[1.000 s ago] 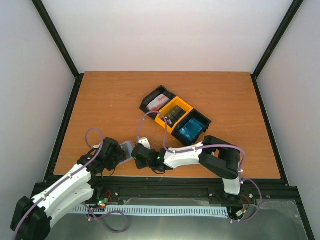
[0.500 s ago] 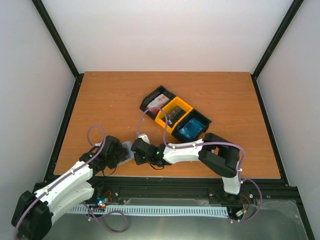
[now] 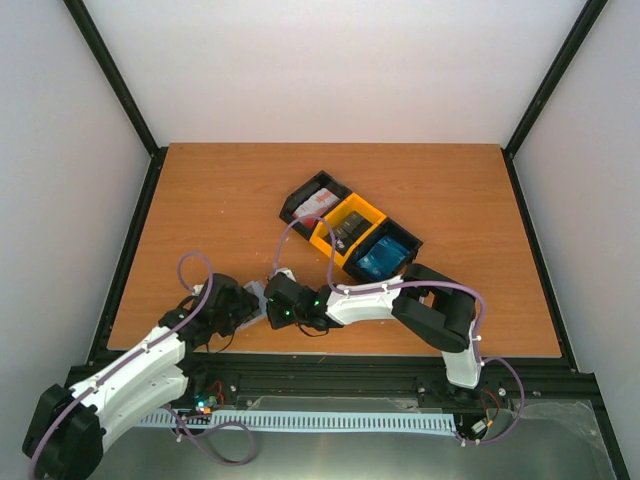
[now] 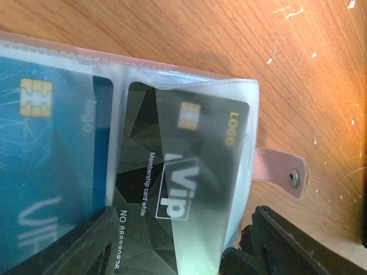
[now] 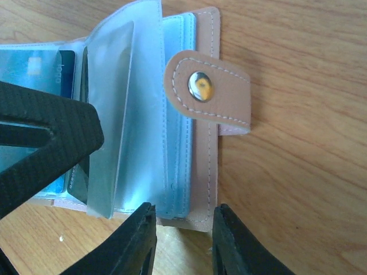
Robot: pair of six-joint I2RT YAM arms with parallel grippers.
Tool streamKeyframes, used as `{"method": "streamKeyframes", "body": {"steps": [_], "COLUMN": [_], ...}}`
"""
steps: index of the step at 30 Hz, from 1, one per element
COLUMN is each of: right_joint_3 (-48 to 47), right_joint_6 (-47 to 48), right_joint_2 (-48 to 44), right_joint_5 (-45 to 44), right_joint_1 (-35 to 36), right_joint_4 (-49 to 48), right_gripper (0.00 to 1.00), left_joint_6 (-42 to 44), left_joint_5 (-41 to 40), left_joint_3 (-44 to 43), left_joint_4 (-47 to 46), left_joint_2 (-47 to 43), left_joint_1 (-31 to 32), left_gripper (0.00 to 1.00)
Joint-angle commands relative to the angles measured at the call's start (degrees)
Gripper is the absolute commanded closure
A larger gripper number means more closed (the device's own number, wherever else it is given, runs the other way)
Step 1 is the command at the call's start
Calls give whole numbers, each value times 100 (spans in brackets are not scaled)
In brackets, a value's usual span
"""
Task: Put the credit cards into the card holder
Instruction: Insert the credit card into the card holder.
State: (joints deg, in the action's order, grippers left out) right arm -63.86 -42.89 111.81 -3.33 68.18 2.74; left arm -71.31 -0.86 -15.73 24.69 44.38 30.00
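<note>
The pinkish-tan card holder [image 3: 256, 296] lies open near the table's front edge, between my two grippers. In the left wrist view its clear pockets [image 4: 243, 109] hold a blue card [image 4: 46, 172] and a black VIP card [image 4: 143, 172]. A loose clear sleeve lies slanted over the black card. My left gripper [image 4: 180, 249] is open, with its fingers spread either side of the black card's pocket. My right gripper [image 5: 180, 240] is part open, with its fingers either side of the holder's edge. The snap flap [image 5: 200, 87] lies folded over.
Three bins stand in a diagonal row at mid-table. A black bin [image 3: 302, 190] holds red-and-white cards, a yellow bin [image 3: 368, 211] holds dark cards, and a black bin [image 3: 405, 240] holds blue cards. The left gripper's finger [image 5: 40, 149] fills the left of the right wrist view.
Both grippers have edged closer together over the card holder: the right one moved left and a little away, the left one slightly right.
</note>
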Motion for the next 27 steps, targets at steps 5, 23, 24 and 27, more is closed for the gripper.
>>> {"method": "streamKeyframes", "body": {"steps": [5, 23, 24, 27], "right_joint_3": [69, -29, -33, -40], "right_joint_6": [0, -28, -33, -41], "right_joint_2": [141, 359, 373, 399], "right_joint_5": [-15, -64, -58, -38], "right_joint_1": [-33, -33, -33, -33], "right_joint_4": [91, 320, 338, 358], "right_gripper": [71, 78, 79, 81], "left_joint_6": [-27, 232, 260, 296], "left_joint_5": [-20, -649, -681, -739], "left_joint_3": [-135, -317, -309, -290], "left_joint_4": [432, 687, 656, 557], "left_joint_2": [-329, 249, 286, 411], "left_joint_1": [-3, -3, -3, -3], "left_gripper": [35, 30, 31, 31]}}
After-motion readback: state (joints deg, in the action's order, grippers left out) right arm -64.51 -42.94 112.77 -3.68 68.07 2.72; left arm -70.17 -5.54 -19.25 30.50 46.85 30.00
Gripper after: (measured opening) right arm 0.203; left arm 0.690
